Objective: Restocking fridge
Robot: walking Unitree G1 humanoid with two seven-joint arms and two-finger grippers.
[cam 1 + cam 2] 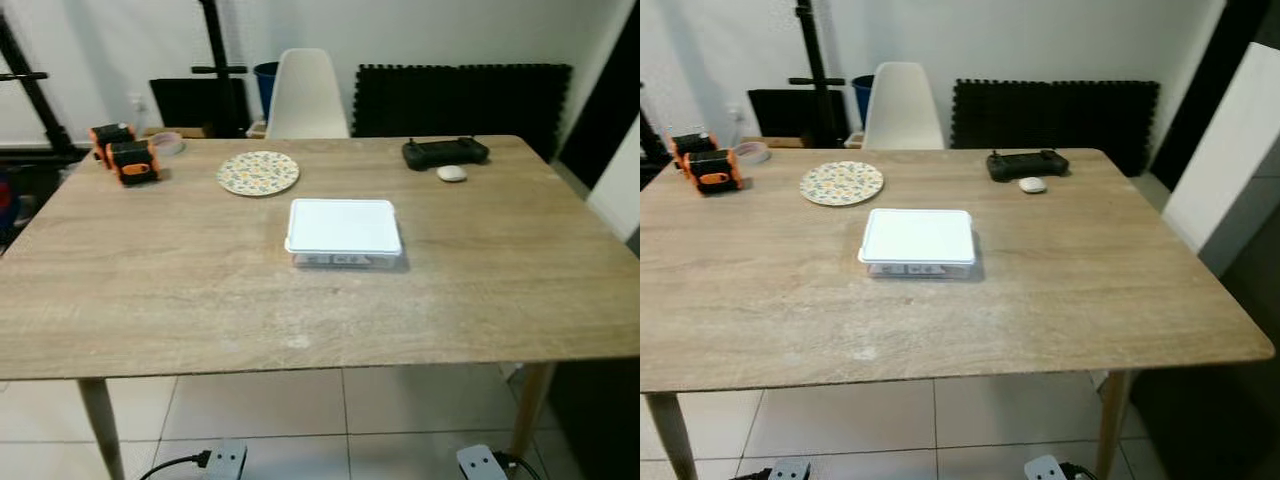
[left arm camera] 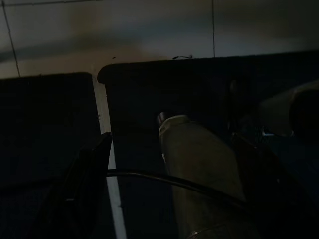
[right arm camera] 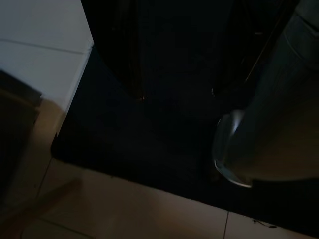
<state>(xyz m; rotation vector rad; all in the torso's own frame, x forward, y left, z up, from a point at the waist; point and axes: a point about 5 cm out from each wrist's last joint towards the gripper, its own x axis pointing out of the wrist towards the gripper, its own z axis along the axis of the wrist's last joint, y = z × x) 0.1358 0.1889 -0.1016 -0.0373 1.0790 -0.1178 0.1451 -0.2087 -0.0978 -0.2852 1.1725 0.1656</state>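
A white lidded container (image 1: 343, 231) lies flat at the middle of the wooden table (image 1: 150, 290) in front of me. No fridge can be seen. My left gripper (image 2: 169, 149) is moving below the table over a dark mat, open, with one black finger (image 2: 87, 179) dimly visible and nothing between the fingers. My right arm is also moving; its wrist view is very dark and makes out pale floor tile (image 3: 124, 209) and a dark mat (image 3: 164, 99).
On the table's far side lie a patterned plate (image 1: 258, 172), two orange-and-black devices (image 1: 126, 153), a black controller (image 1: 445, 152) and a small white object (image 1: 452, 173). A white chair (image 1: 306, 96) and black foam mats (image 1: 460, 98) stand behind. Table legs (image 1: 98, 420) flank tiled floor.
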